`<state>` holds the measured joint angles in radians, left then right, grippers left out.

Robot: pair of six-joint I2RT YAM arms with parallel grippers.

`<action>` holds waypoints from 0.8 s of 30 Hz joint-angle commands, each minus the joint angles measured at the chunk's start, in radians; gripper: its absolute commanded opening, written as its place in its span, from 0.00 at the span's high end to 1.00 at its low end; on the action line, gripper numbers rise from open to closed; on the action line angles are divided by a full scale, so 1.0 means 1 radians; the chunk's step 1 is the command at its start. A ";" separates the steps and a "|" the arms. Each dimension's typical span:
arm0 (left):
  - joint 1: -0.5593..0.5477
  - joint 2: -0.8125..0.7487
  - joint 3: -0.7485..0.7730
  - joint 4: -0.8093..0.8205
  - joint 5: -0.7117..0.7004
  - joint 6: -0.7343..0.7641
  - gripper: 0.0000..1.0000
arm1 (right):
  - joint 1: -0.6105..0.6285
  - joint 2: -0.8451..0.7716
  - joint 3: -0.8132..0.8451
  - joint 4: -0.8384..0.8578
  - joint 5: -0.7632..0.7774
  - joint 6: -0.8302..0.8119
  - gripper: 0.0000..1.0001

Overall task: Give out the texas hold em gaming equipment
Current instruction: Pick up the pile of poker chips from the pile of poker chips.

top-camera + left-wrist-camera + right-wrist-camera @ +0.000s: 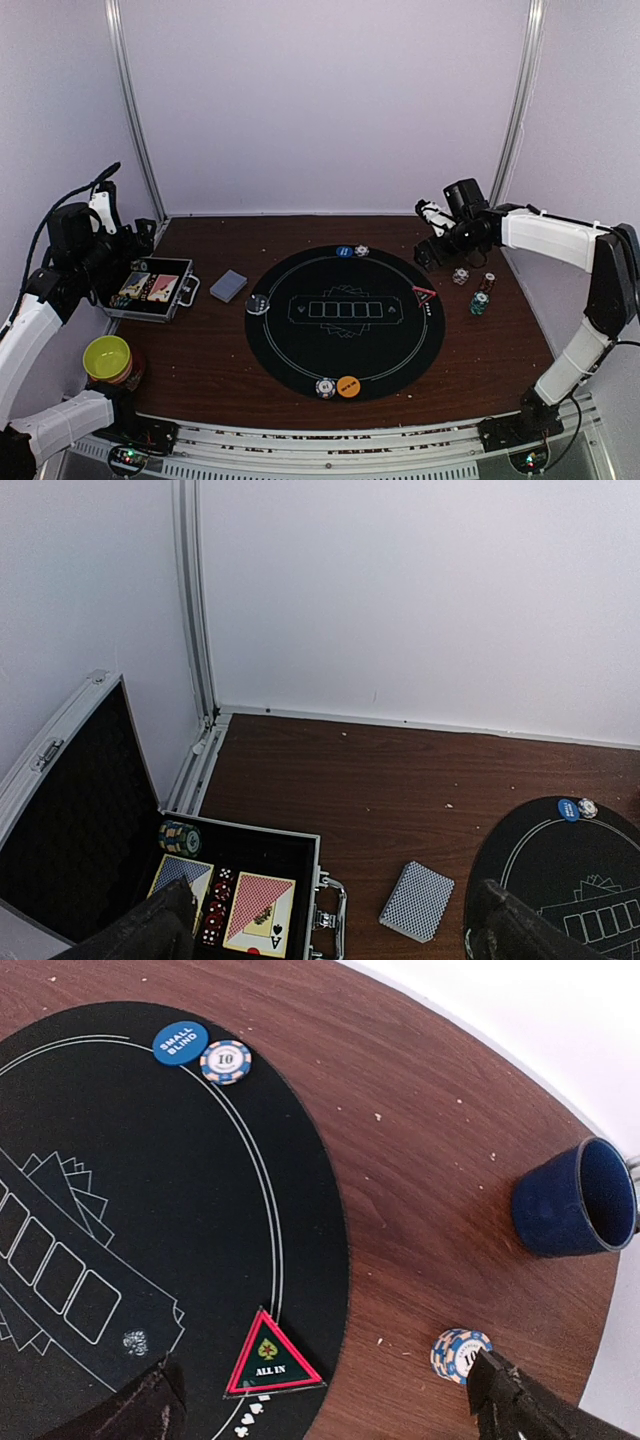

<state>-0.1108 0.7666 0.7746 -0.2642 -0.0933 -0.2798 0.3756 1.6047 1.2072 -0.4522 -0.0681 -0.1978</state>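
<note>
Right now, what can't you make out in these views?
Top external: lettering on the orange button and values of the chips right of the mat, too small.
Left wrist: near part of the open case, cut off by the bottom edge and the left fingers.
Right wrist: bottom of the dark blue cup, hidden by its own wall; one chip stack, edge behind the right finger.

The round black felt mat [300, 350] lies at the centre of the brown wooden counter [215, 350].

- Far rim of mat: blue round button [343, 251], with a striped round poker chip [361, 250] just to its right.
- Near rim: orange round button [348, 385], with a second striped chip [325, 387] just to its left.
- Right rim: red triangle marker [424, 295].

The grey-blue-backed card deck [228, 286] lies between the mat and the open metal case [70, 800] at the left. The yellow-green bowl [107, 358] stands in front of the case.
</note>
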 commanded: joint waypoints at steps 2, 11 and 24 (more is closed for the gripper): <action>0.009 -0.003 0.012 0.017 -0.003 0.000 0.02 | -0.080 0.010 0.049 -0.029 0.046 0.051 0.00; 0.009 -0.007 0.012 0.019 0.004 -0.002 0.02 | -0.204 0.008 0.056 -0.076 0.064 0.009 0.04; 0.009 -0.010 0.012 0.020 0.007 -0.002 0.02 | -0.242 0.180 0.093 -0.096 0.013 -0.009 0.15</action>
<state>-0.1108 0.7666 0.7742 -0.2646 -0.0925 -0.2798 0.1394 1.7470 1.2678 -0.5278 -0.0353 -0.1986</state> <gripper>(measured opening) 0.979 0.862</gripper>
